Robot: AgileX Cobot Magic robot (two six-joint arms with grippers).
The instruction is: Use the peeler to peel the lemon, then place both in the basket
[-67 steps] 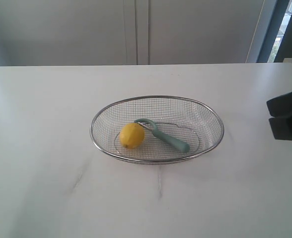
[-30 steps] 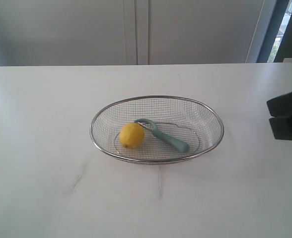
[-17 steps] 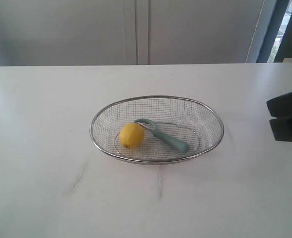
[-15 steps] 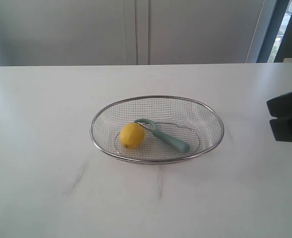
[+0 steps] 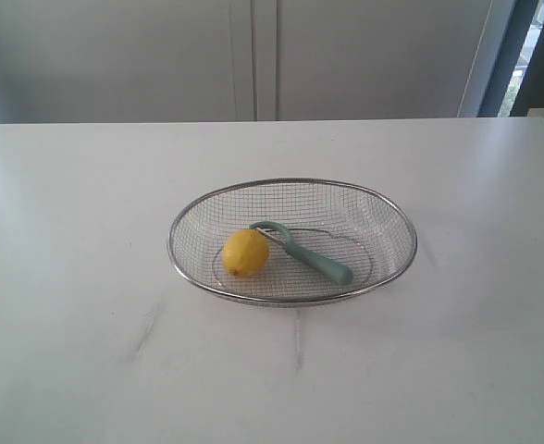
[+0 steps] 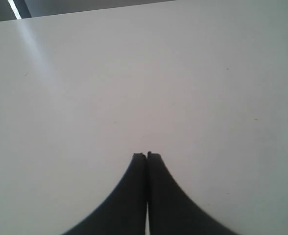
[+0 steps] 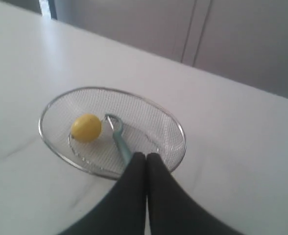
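Fingers touch on both arms; basket sits well inside table edges.

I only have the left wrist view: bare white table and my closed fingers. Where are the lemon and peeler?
Observer: Both lie inside the basket, the lemon beside the peeler.
Operator: Which end faces the lemon?
Observer: The curved head; the handle points away from it.
Operator: Right gripper holding anything?
Observer: No, the right gripper is shut on nothing, pointed toward the basket.
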